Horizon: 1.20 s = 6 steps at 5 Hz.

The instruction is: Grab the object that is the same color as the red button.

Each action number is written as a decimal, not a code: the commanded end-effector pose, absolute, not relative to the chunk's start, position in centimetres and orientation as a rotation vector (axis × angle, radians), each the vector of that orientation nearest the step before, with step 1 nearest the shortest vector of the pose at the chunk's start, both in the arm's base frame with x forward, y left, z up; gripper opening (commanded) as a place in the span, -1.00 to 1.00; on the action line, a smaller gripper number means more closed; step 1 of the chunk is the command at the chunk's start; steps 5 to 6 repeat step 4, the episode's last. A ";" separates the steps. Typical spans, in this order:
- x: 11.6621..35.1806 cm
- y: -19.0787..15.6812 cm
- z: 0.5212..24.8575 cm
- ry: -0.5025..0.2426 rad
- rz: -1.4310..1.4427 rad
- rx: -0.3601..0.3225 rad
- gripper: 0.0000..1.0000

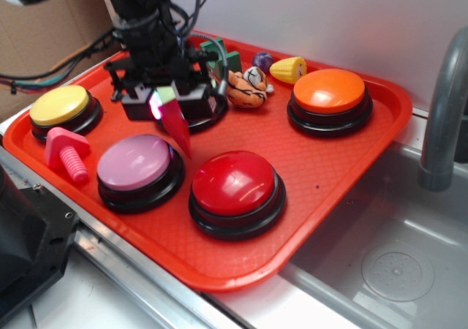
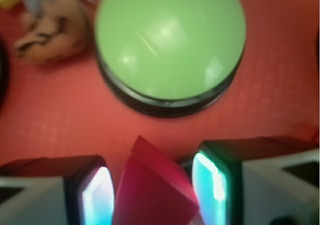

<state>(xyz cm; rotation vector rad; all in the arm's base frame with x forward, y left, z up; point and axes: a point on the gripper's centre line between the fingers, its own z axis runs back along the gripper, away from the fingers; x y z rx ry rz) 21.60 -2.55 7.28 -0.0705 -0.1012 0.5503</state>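
On my wrist view, closest in, the red wedge block (image 2: pixel 152 187) sits between the two lit pads (image 2: pixel 97 197) of the gripper (image 2: pixel 152 195), its pointed end aimed away from the camera toward a green button (image 2: pixel 170 40). The jaws are clenched on the wedge, one pad on each flank. Beyond the green button, at the upper left, I make out a blurred striped plush toy (image 2: pixel 47 30) lying on the red tray (image 2: pixel 280 105).

On the exterior view, going from the front edge backward: the red tray (image 1: pixel 219 263) rests on a metal surface (image 1: pixel 146 300) beside a sink (image 1: pixel 395 248) with a grey faucet (image 1: pixel 442 110). Nearest the front stands the red button (image 1: pixel 235 184), glossy on its black base, with the pink button (image 1: pixel 137 164) just beside it on the left and a pink bolt-shaped toy (image 1: pixel 67 153) farther left. The wedge (image 1: pixel 175 120) hangs from the gripper (image 1: pixel 170 102), lifted clear of the tray, its tip pointing down between the pink and red buttons. Behind are the yellow button (image 1: pixel 62 106), the orange button (image 1: pixel 329 93), the plush (image 1: pixel 246 88), a yellow corn toy (image 1: pixel 288 69), a small purple thing (image 1: pixel 262 60) and a green block (image 1: pixel 219 55). I can read no writing or brand anywhere.
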 end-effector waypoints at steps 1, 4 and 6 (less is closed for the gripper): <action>23.7 -5.0 14.0 -0.079 0.206 -0.073 -1.00; 23.0 -6.6 16.7 -0.100 0.083 -0.119 -1.00; 23.0 -6.6 16.7 -0.100 0.083 -0.119 -1.00</action>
